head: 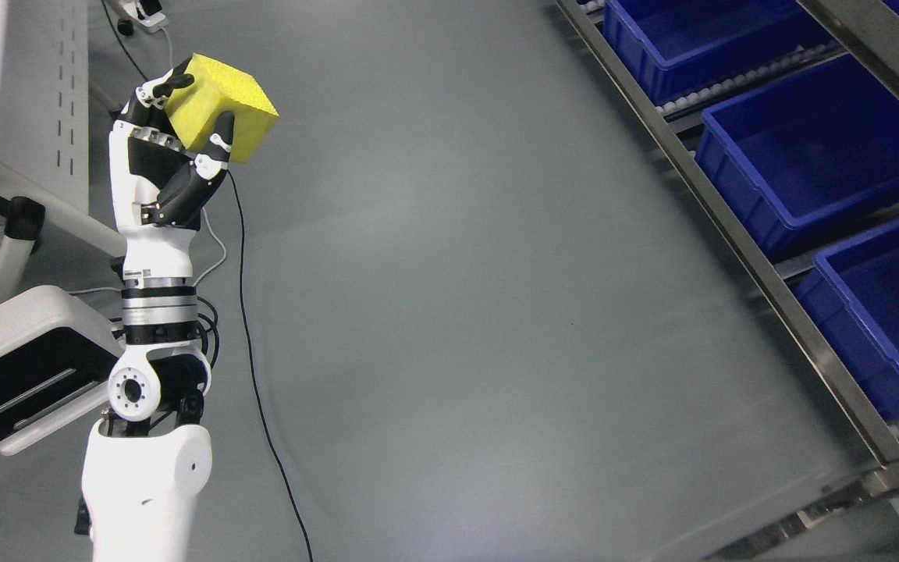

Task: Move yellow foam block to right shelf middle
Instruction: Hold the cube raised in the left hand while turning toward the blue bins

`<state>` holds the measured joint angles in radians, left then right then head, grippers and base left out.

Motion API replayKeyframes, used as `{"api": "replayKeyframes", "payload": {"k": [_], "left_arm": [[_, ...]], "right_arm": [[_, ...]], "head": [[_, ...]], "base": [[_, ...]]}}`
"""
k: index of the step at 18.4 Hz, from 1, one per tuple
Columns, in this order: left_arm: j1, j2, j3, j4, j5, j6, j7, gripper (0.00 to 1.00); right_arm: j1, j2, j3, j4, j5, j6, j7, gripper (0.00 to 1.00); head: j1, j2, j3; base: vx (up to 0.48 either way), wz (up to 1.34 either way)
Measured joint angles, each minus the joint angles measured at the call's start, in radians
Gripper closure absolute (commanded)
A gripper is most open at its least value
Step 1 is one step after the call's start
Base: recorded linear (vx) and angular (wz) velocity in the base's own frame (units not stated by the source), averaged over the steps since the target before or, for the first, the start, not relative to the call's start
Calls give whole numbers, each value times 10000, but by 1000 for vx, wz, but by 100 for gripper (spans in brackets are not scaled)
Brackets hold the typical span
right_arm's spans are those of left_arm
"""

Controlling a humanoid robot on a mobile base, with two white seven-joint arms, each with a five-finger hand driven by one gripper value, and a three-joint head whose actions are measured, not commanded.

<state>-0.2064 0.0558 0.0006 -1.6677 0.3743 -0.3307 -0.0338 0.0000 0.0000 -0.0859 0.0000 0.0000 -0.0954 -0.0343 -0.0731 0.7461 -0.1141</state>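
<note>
High at upper left, left hand [176,148] clamps the yellow foam block [223,105] by fingertips [223,129] only, seemingly shallow; well apart from the blue bins [801,187] on the shelf [730,226], it could slip in transit.

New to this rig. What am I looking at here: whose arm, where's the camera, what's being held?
There is one picture, taken from a camera on a humanoid robot's head, looking down at a grey floor. The white and black arm rising from the lower left is the robot's own left arm, ending in the left hand, which has fingers like a person's. Those fingers are curled around a yellow foam block, held up in the air. The right arm is out of view. Along the right edge runs a metal shelf holding open blue bins; the ones visible look empty. A black cable trails across the floor, and white equipment stands at the left.
</note>
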Motion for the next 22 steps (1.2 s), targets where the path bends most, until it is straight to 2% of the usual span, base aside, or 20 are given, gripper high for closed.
{"api": "replayKeyframes", "payload": {"k": [11,22], "left_arm": [[-6,-6,-5,1,-12,1,-11,86],[-16,41,-6,1,-41,34,-13,90]], "right_arm": [[0,0,0,0,0,0,0,0],[0,0,0,0,0,-3,0,0]], "head": [[0,0,0],[0,0,0]], "base": [[297,75],[525,-305]]}}
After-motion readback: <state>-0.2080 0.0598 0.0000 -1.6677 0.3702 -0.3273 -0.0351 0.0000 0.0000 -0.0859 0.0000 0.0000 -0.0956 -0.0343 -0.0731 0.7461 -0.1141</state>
